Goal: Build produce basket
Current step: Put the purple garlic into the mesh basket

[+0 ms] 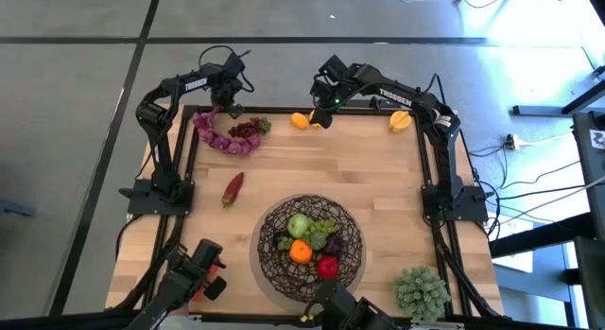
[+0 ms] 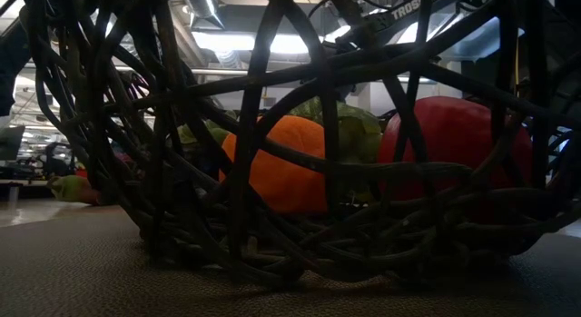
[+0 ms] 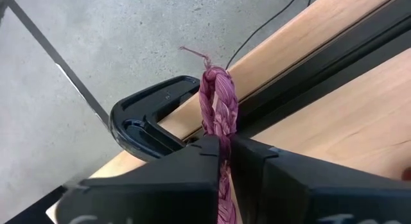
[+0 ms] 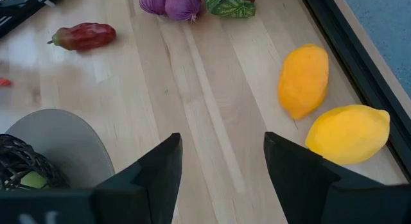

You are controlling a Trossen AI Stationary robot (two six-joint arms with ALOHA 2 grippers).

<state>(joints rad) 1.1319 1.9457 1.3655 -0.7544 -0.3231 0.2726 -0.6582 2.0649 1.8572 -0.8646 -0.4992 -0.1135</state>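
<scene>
The dark woven-wire basket [image 1: 352, 237] stands near the table's front edge, holding a green fruit, an orange [image 2: 281, 163] and a red apple [image 2: 454, 140]. A purple bead string [image 1: 219, 138] curves along the far left corner beside dark red grapes [image 1: 248, 130]. My left gripper [image 1: 223, 102] is shut on the string's braided end. A red pepper [image 1: 233, 188] lies left of centre. My right gripper [image 4: 221, 160] hangs open over the far middle of the table beside a yellow lemon and an orange-yellow fruit, touching nothing. My left gripper pinches the purple string's braided end [image 3: 221, 131] between its two fingers, a little below the tip. The fingers come from above, slanting down. The braid's tip [image 3: 217, 89] stands up past the fingers, and the rest of the string lies on the table.
A pale green spiky ball plant [image 1: 421, 290] sits at the near right corner. Another yellow fruit [image 1: 401, 120] lies at the far right. A black clamp [image 3: 148, 118] grips the table's far rail beside my left gripper. Bare wood lies between pepper, basket and lemon.
</scene>
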